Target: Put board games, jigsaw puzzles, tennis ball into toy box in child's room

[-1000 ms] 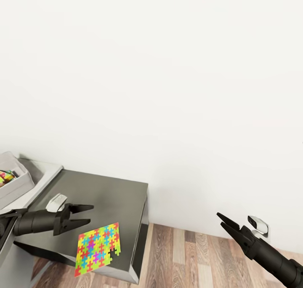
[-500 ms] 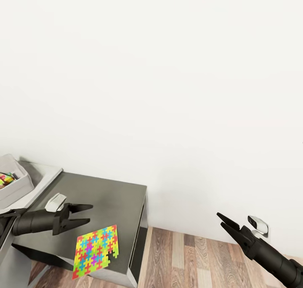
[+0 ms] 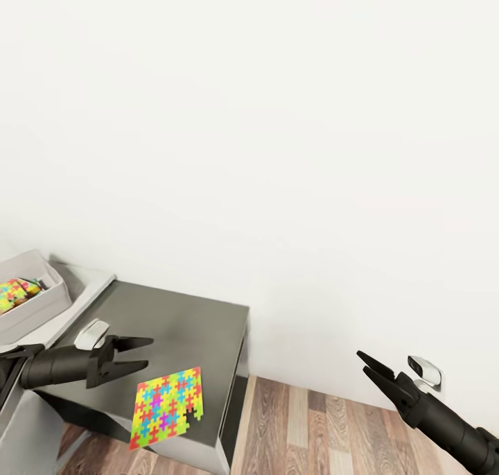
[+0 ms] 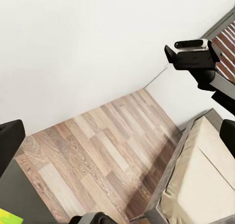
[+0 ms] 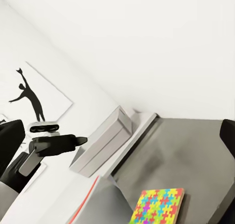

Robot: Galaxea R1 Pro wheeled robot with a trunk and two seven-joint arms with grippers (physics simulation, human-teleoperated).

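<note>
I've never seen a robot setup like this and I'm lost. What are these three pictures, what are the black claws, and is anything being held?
These are simulator renders from one two-armed wheeled robot. The big picture comes from its head camera, looking down over both arms. The black claws are its grippers: the left gripper hangs over the dark grey table top, and the right gripper is out over the wooden floor. Both are open and hold nothing. The other two pictures come from small cameras on each wrist. On the table lies a thin multicoloured jigsaw puzzle sheet near the front edge. Further left stands a shallow light grey plastic toy box with colourful things already inside.
</note>
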